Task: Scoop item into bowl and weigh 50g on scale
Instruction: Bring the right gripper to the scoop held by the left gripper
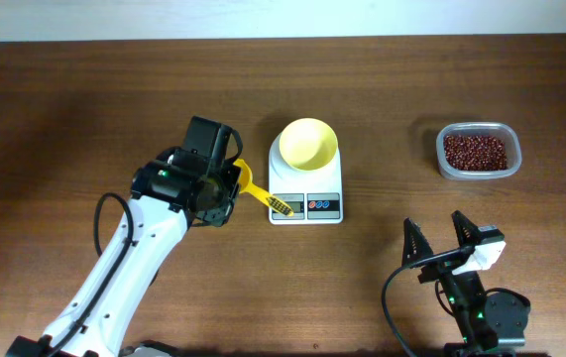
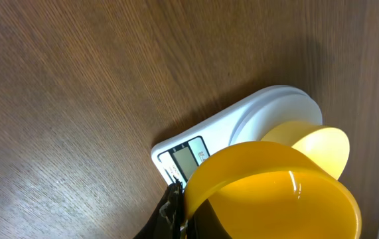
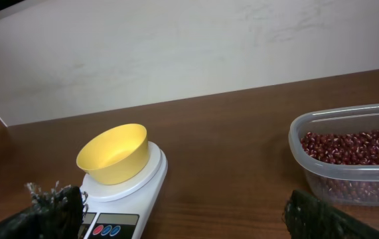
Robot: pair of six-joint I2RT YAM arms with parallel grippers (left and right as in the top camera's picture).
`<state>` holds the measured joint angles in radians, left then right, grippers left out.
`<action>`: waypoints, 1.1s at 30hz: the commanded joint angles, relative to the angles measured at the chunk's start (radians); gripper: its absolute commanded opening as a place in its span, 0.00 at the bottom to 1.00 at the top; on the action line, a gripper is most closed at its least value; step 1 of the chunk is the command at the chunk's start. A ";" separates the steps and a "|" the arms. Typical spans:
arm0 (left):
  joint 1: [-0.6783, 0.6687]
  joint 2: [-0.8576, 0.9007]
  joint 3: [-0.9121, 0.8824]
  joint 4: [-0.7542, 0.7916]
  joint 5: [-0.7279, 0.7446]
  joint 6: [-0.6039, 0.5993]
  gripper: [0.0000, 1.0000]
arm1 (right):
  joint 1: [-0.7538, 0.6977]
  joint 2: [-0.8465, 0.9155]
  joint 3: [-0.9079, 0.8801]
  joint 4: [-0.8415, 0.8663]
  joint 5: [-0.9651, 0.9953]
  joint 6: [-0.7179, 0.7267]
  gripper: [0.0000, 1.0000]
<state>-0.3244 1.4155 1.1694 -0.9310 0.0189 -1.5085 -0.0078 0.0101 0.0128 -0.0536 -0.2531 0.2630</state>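
Since the beans [image 1: 478, 151] all sit in the clear tub [image 1: 512, 149] at the right of the table, the gap that matters to me is the one between them and the scoop [image 1: 253, 188]. It is on the other side of the scale [image 1: 332, 183], so the tub lies well to the right of it, past the bowl [image 1: 308, 144]. The scoop's long axis runs diagonally from the left gripper [image 1: 228, 181] toward the scale's display, handle end over the front panel and pointing roughly tubward. I cannot see the left fingers cleanly from above, but the cup filling the left wrist view suggests they are clamped on the cup's rim. The right gripper [image 1: 439, 236] is much nearer the tub, just in front of it, with its jaws spread wide and nothing between them. The bowl stands upright on the scale's platter and looks empty, so I judge no beans have been moved yet. By my count there is one tub of beans, far too many to number, plus one bowl, one scale, one scoop and two grippers.
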 commanded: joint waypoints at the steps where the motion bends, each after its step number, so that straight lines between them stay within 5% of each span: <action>1: -0.001 -0.014 0.011 0.003 0.003 -0.029 0.00 | -0.005 -0.006 -0.007 -0.002 -0.016 0.008 0.99; 9: -0.001 -0.014 0.011 -0.021 -0.073 -0.028 0.00 | -0.005 -0.006 -0.007 0.023 -0.052 0.009 0.99; 12: -0.001 -0.014 0.011 -0.030 -0.092 -0.028 0.00 | -0.005 -0.007 -0.007 0.036 -0.182 0.436 0.99; 13: -0.001 -0.014 0.011 -0.032 -0.092 -0.028 0.00 | -0.005 -0.006 -0.007 0.035 -0.237 0.814 0.99; 14: -0.001 -0.014 0.011 -0.032 -0.092 -0.028 0.00 | -0.005 -0.006 -0.007 0.035 -0.278 1.011 0.99; 15: -0.001 -0.014 0.011 -0.032 -0.092 -0.028 0.00 | -0.005 -0.006 -0.007 0.035 -0.283 1.035 0.99; 18: -0.001 -0.014 0.011 -0.032 -0.092 -0.028 0.00 | -0.006 -0.006 -0.007 0.035 -0.254 1.005 0.99; 20: -0.001 -0.014 0.011 -0.031 -0.092 -0.028 0.00 | -0.006 -0.006 -0.007 0.037 -0.251 0.753 0.99; 25: -0.001 -0.014 0.011 -0.023 -0.099 -0.029 0.00 | -0.005 0.062 0.056 0.076 -0.269 0.702 0.99; 31: -0.001 -0.014 0.011 -0.032 -0.094 -0.028 0.00 | -0.005 0.594 0.318 0.060 -0.480 0.521 1.00; 33: -0.001 -0.014 0.011 -0.036 -0.094 -0.028 0.00 | 0.030 0.712 0.351 0.203 -0.578 0.519 0.97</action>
<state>-0.3244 1.4143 1.1702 -0.9653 -0.0612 -1.5272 -0.0063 0.6567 0.3260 0.0635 -0.7063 0.8249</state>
